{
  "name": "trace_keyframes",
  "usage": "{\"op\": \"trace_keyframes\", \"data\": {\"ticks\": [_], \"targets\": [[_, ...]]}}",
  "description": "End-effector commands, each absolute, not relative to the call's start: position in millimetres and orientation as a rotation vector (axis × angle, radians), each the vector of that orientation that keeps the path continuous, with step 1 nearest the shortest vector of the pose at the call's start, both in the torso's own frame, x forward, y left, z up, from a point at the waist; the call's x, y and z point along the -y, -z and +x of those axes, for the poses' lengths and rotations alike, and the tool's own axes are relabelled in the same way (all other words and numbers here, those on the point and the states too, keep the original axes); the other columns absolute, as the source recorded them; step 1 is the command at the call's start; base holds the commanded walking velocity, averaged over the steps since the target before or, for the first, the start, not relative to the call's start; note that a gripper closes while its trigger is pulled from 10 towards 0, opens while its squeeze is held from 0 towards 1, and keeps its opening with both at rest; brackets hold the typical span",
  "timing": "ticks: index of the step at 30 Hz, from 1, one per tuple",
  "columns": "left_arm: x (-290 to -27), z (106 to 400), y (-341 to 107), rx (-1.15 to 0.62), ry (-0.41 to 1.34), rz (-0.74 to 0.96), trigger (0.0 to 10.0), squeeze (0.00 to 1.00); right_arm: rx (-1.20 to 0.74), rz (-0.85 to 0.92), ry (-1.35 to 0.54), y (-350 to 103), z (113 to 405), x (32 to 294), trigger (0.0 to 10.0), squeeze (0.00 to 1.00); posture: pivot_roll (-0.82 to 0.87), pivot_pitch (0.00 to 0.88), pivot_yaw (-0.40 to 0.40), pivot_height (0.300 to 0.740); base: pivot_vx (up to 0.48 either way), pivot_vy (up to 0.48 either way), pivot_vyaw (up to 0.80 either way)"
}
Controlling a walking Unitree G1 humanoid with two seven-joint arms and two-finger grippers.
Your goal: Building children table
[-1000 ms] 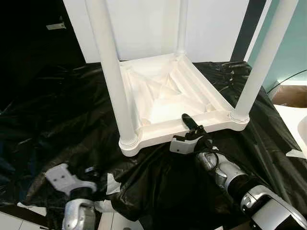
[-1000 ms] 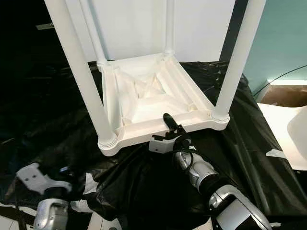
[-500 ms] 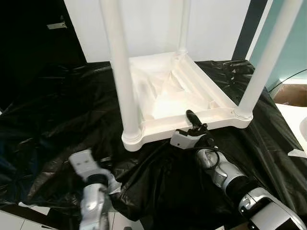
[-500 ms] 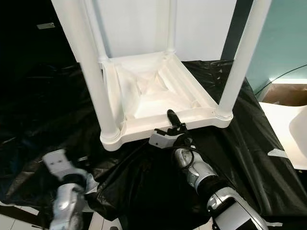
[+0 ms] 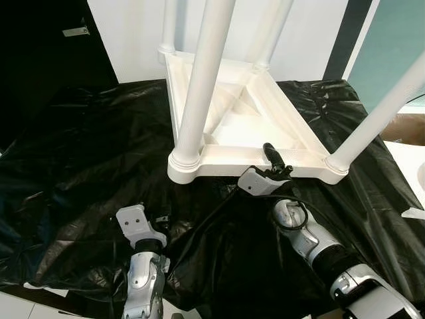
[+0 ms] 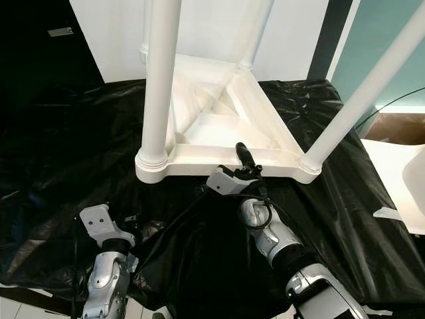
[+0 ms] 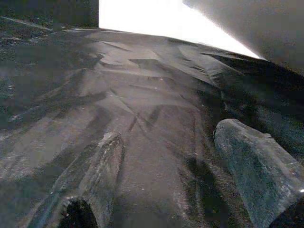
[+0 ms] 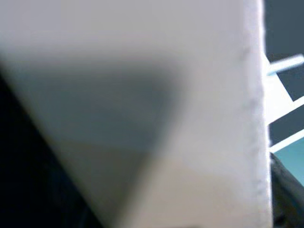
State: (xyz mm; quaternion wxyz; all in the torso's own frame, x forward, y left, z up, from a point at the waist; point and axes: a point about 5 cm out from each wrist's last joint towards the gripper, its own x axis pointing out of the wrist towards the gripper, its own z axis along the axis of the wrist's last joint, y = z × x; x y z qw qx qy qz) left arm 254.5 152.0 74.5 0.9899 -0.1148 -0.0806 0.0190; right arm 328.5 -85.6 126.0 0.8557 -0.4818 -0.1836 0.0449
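Observation:
A white plastic children's table [image 5: 219, 166] lies upside down on a black plastic sheet [image 5: 86, 153], with its round legs [image 5: 199, 86] pointing up. My right gripper [image 5: 271, 163] is shut on the near rim of the tabletop, one black finger showing over the edge. The right wrist view has the white tabletop [image 8: 142, 95] pressed close and blurred. My left gripper [image 7: 171, 175] hovers low over the sheet in front of the table's near left corner, its two fingers [image 7: 90, 180] apart with nothing between them. The left arm [image 5: 143, 279] rises from the bottom edge.
A white wall stands right behind the table, with a dark opening to the left and a teal wall to the right. A white object [image 5: 415, 173] and a brown box [image 5: 405, 126] lie off the sheet's right side. Pale floor [image 5: 20, 306] shows at the near left.
The table has tipped to the right while my right gripper holds its rim; the near left leg swung rightward. My left arm has come in toward the middle.

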Motion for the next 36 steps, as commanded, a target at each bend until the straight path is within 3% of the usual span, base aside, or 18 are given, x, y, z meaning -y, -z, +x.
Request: {"op": "trace_keyframes", "data": {"ticks": [1,5,11,19,22,25,26,27,29,30,36], "targets": [[-152,254,-71,0.151,-0.034,-0.211,10.0,0.00,0.652,-0.804,-0.038,-187,328,68,0.0,0.00,-0.01,0.000,0.063,0.740,0.000,0.000,0.00],[-149,253,-68,0.152,-0.029,-0.201,10.0,0.00,0.768,-0.579,-0.121,-222,316,54,0.0,0.00,-0.01,0.000,0.062,0.740,0.000,0.000,0.00],[-147,253,-68,0.152,-0.025,-0.199,10.0,0.00,0.795,-0.471,-0.138,-237,311,53,0.0,0.00,-0.01,0.000,0.061,0.740,0.000,0.000,0.00],[-146,254,-66,0.154,-0.018,-0.192,10.0,0.00,0.705,-0.219,-0.180,-235,300,66,0.0,0.00,-0.02,0.000,0.069,0.740,0.000,0.000,0.00],[-146,254,-66,0.152,-0.009,-0.186,10.0,0.00,0.618,-0.063,-0.130,-232,299,83,0.1,0.00,-0.03,0.000,0.076,0.740,0.000,0.000,0.00],[-146,254,-66,0.152,-0.007,-0.185,10.0,0.00,0.604,-0.041,-0.119,-231,300,87,0.1,0.00,-0.03,0.000,0.076,0.740,0.000,0.000,0.00],[-144,256,-66,0.150,0.006,-0.183,10.0,0.00,0.564,-0.018,-0.099,-226,301,93,2.2,0.00,-0.04,0.000,0.085,0.740,0.000,0.000,0.00],[-142,257,-66,0.149,0.019,-0.181,10.0,0.00,0.505,0.023,-0.099,-219,302,99,3.2,0.00,-0.05,0.000,0.089,0.740,0.000,0.000,0.00],[-141,258,-66,0.148,0.028,-0.180,10.0,0.00,0.465,0.053,-0.100,-214,303,102,3.2,0.00,-0.05,0.000,0.090,0.740,0.000,0.000,0.00],[-140,259,-66,0.148,0.034,-0.180,10.0,0.00,0.399,0.078,-0.136,-203,304,104,10.0,0.00,-0.06,0.000,0.092,0.740,0.000,0.000,0.00],[-137,261,-66,0.149,0.044,-0.181,10.0,0.00,0.289,0.100,-0.218,-183,302,104,10.0,0.00,-0.06,0.000,0.097,0.740,0.000,0.000,0.00]]}}
